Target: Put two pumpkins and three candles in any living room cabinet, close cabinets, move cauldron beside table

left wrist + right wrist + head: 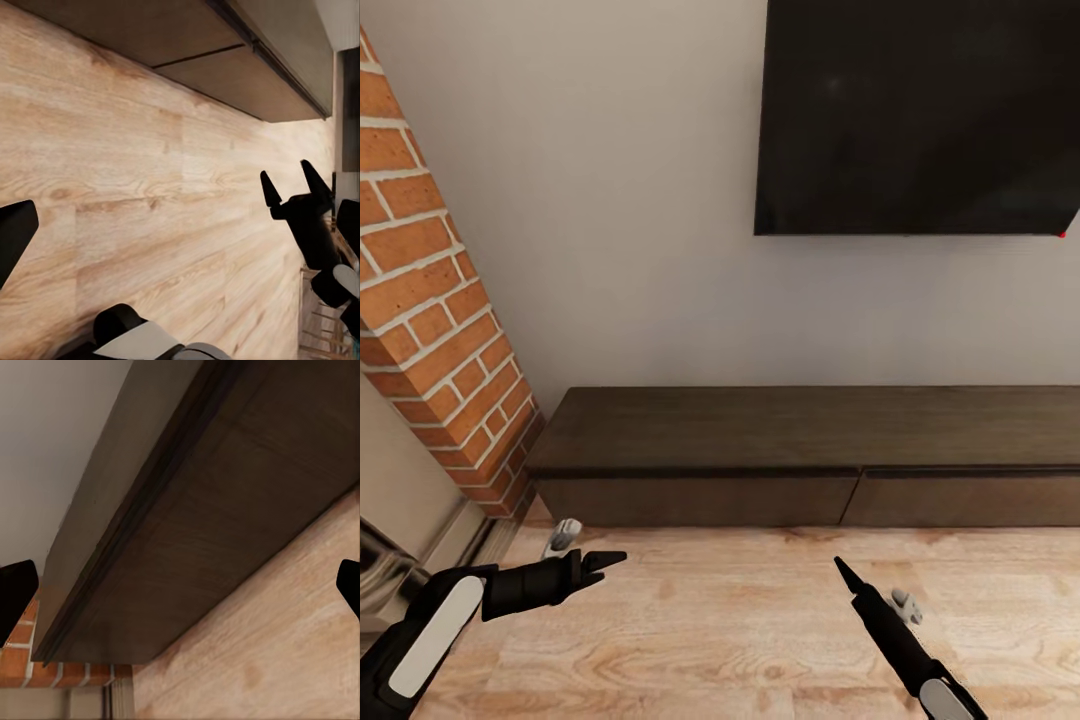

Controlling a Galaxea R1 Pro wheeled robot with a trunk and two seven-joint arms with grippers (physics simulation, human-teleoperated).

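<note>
1. Against the pale wall ahead, the long, low dark-brown wooden cabinet [810,455] stands with both plain fronts flush and shut, a seam between them right of the middle
2. In the head view the left gripper [605,562] hovers over the light wooden plank floor [710,630], near the cabinet's left front but apart from it, its black fingers spread
3. The right gripper [840,566] points up towards the cabinet's seam, short of touching; from the head its fingers overlap, yet in the left wrist view [291,180] and its own wrist view the two tips stand apart and hold nothing
4. A red-orange brick column [430,300] rises left of the cabinet, touching its end
5. A large black flat screen [920,115] hangs on the wall above the cabinet's right part
6. Bare floor alone lies between the grippers and the cabinet fronts
</note>
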